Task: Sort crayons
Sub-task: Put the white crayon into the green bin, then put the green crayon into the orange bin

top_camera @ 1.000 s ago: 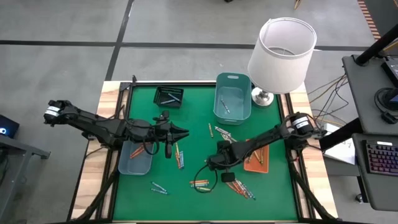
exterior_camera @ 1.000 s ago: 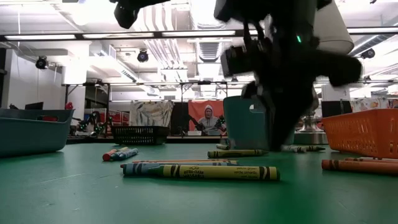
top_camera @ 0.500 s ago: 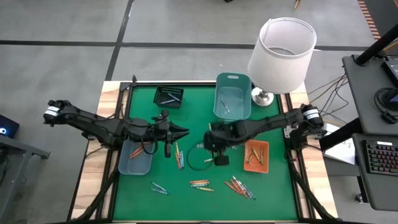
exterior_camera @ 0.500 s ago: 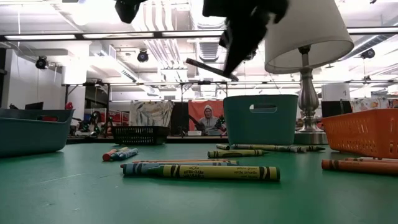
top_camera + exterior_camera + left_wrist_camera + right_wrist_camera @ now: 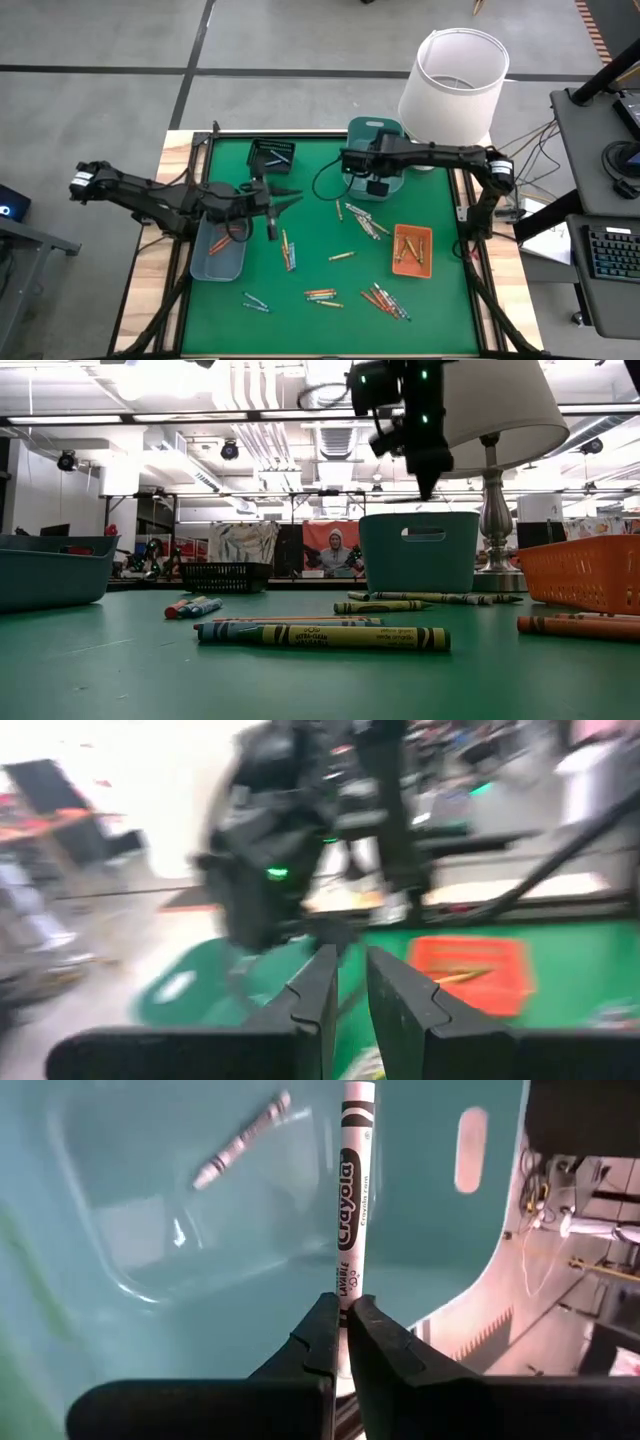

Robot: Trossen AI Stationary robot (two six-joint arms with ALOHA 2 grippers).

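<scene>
Right gripper [image 5: 341, 1342] pinches white crayon [image 5: 352, 1200] by one end, tip sticking out over teal bin [image 5: 120, 1210] below, likely for drop beside white one inside. Left gripper [image 5: 345, 982] nearly shut, empty, waits

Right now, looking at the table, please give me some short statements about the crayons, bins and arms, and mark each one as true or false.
1. The right gripper holds a white crayon above the teal bin. True.
2. The teal bin is empty. False: one pale crayon already lies inside it.
3. The orange tray sits on the green mat to the right of the loose crayons. True.
4. The left gripper hovers over the black basket. False: it is beside the blue-grey bin at the mat's left edge.
5. The lamp stands at the table's near left corner. False: it stands at the far right, next to the teal bin.
</scene>
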